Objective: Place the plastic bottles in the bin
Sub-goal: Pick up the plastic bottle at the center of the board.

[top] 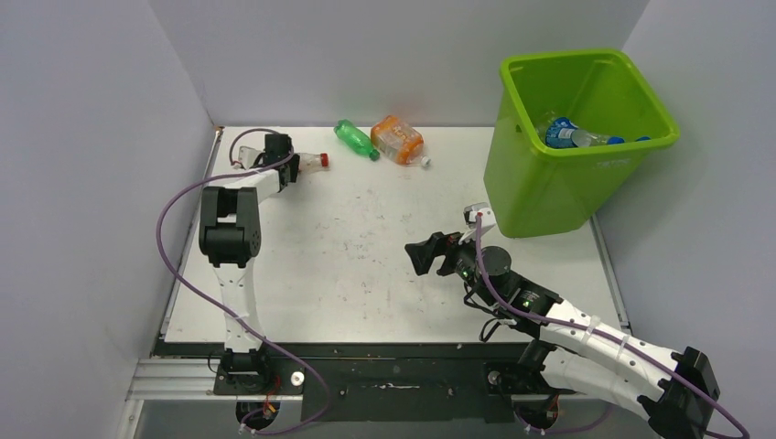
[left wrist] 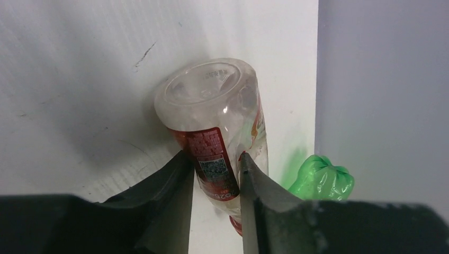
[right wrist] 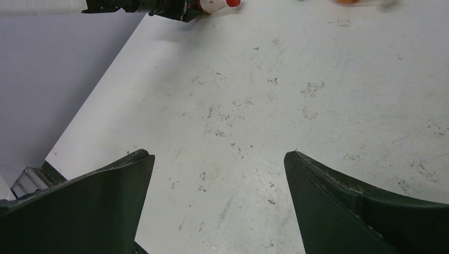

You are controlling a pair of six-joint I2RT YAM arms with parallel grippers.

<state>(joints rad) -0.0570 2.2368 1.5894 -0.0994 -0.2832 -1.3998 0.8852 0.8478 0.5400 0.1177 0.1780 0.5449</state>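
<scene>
Near the table's [top: 366, 247] far left corner, the left gripper [left wrist: 214, 160] clamped a red-labelled bottle [left wrist: 212, 106]; the right gripper [right wrist: 218, 154] gaped empty near the bin [top: 540, 183] at the far right corner.

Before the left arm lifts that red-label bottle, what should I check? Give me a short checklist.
1. Grasp: the left gripper is shut on the red-label bottle, pressing both sides of its label: ok.
2. Neighbour: the green bottle lies apart from the held one: ok.
3. Other arm: the right gripper is open and empty: ok.
4. Route to the bin: the right gripper hovers just left of it and may be in the way: cannot tell.
5. Room in the bin: only a few bottles lie at its bottom: ok.
</scene>
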